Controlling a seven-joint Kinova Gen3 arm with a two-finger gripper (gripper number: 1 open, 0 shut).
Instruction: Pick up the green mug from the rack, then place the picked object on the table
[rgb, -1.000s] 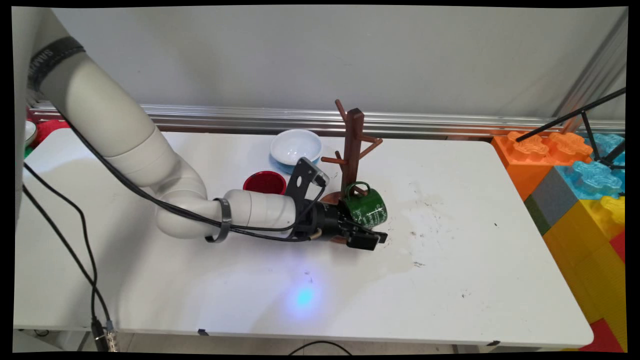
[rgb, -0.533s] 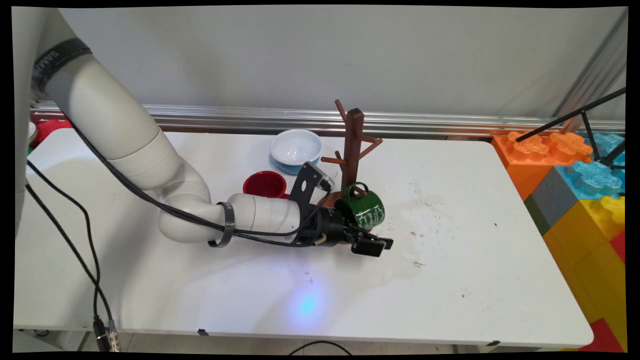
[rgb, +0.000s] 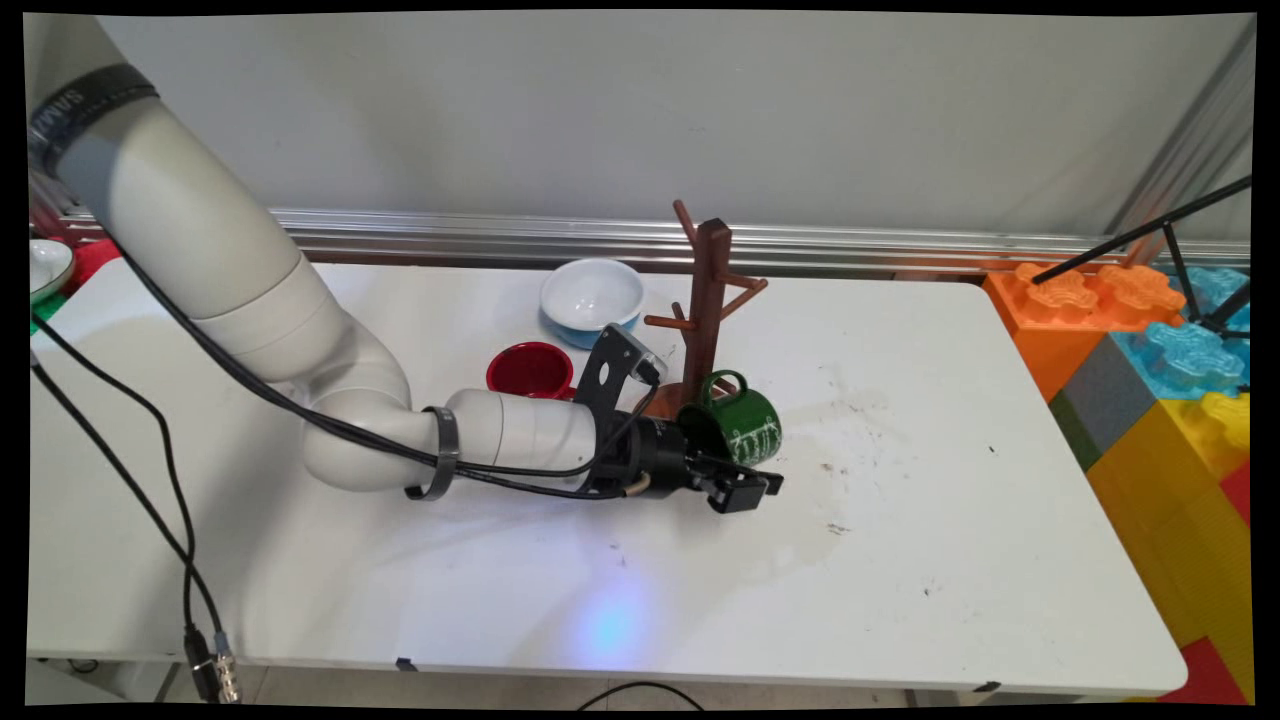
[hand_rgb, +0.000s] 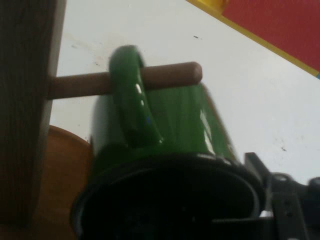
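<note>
White table (rgb: 900, 560) against grey wall, arm low over it.
Green mug (rgb: 745, 428), glossy, white markings, handle looped over lowest peg of brown wooden mug tree (rgb: 708, 300). Gripper (rgb: 745, 487) clamped on mug rim, arm stretched level from left. Red cup (rgb: 530, 368) and white bowl (rgb: 592, 292) behind; contents unclear.

Arm pose: low, extended rightward.
White arm (rgb: 300, 330) bends at elbow; wrist level above table; black gripper (rgb: 745, 487) points right, fingers closed.
</note>
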